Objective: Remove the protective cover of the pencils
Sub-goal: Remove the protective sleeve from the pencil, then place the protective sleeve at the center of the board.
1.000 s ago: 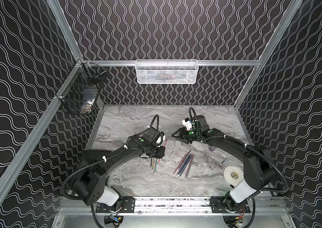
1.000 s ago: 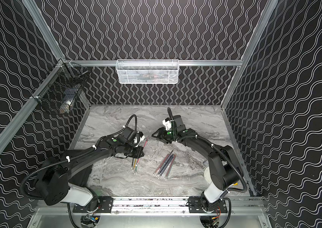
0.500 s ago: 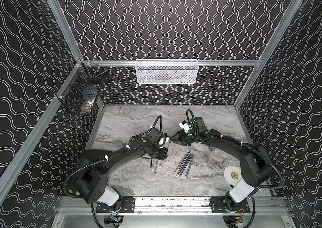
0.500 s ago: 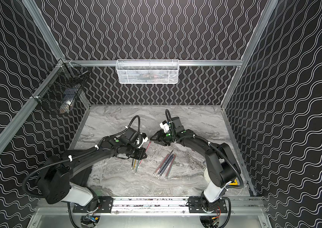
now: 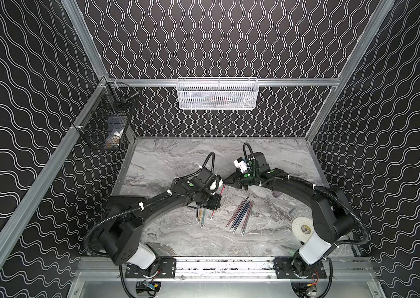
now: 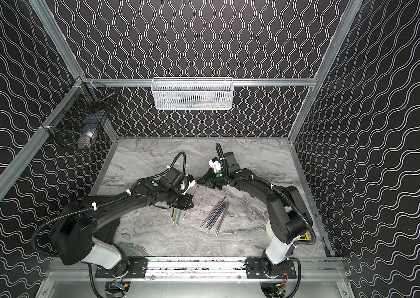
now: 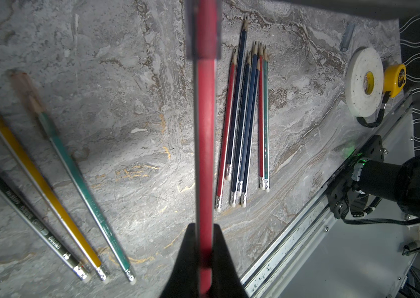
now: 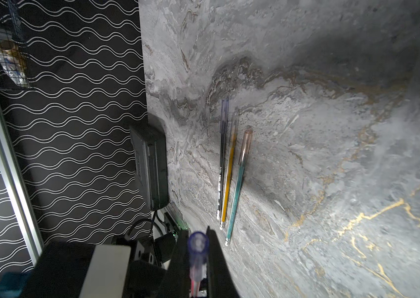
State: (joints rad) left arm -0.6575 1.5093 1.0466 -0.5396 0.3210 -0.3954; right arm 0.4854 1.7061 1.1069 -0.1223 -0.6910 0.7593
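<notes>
Right jaws newly clamped; cap (image 8: pixel 198 243) visible wrist-views only

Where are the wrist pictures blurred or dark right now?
Left wrist: the thin red pencil clamped in the left gripper is soft, too near the lens; the loose bundle of bare pencils is sharp. Right wrist: the clear plastic cap in the right gripper is blurred, and the grey marble tabletop is partly shadowed.

I count eleven pencils (image 7: pixel 245 123), as best I can tell: seven bare in a cluster, three capped pencils (image 7: pixel 36 175), and one red pencil (image 7: pixel 205 129) wearing a tip cap (image 8: pixel 198 243). There are several loose caps (image 7: pixel 346 37), one tape roll (image 7: pixel 361 77), one tape measure (image 7: pixel 394 80), one white basket (image 5: pixel 217 98) and one black basket (image 5: pixel 105 121). I have two pincers, my left pincer (image 7: pixel 205 229) and my right pincer (image 8: pixel 198 232).
</notes>
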